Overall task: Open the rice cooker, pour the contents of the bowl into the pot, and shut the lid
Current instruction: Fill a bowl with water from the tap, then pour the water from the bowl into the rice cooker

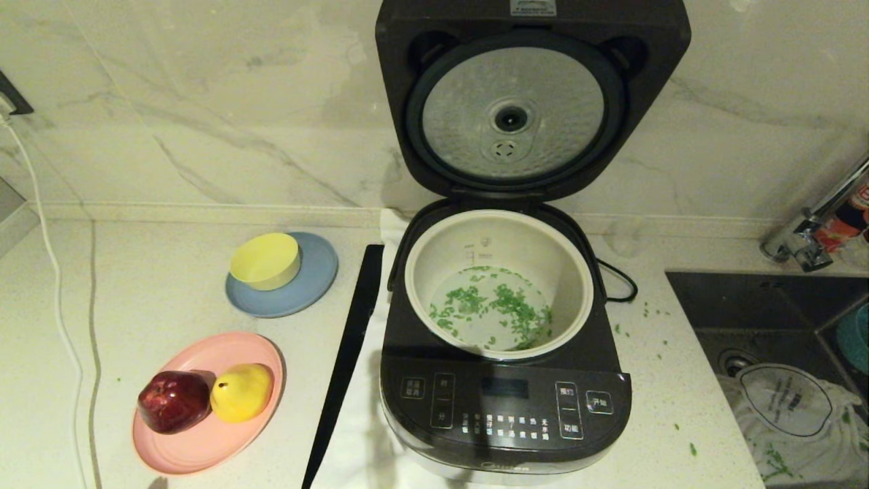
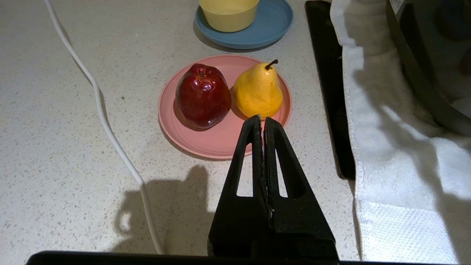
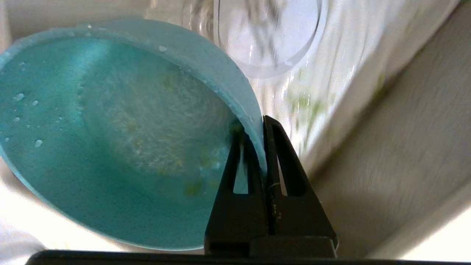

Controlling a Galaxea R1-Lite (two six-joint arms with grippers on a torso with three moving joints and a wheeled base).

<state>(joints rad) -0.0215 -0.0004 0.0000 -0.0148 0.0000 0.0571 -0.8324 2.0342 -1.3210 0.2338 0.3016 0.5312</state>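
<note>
The rice cooker [image 1: 506, 401] stands in the middle of the counter with its lid [image 1: 514, 112] swung fully up, silver disc facing me. In the white pot [image 1: 434, 272] the green contents [image 1: 492, 309] float in a little water. My right gripper [image 3: 262, 123] is shut on the rim of the teal bowl [image 3: 110, 147], one finger inside and one outside. The bowl is tilted, wet, and holds only a few green specks. In the head view just a teal sliver of the bowl [image 1: 857, 337] shows over the sink. My left gripper [image 2: 262, 118] hangs shut and empty above the counter, near the pink plate.
A pink plate [image 1: 204, 441] carries a red apple [image 1: 174, 401] and a yellow pear [image 1: 242, 392]. Behind it a yellow bowl [image 1: 265, 260] sits on a grey-blue plate [image 1: 316, 285]. A black strip [image 1: 349, 353] and a white towel [image 2: 390, 154] flank the cooker. The sink [image 1: 747, 305] holds a plastic bag [image 1: 787, 401].
</note>
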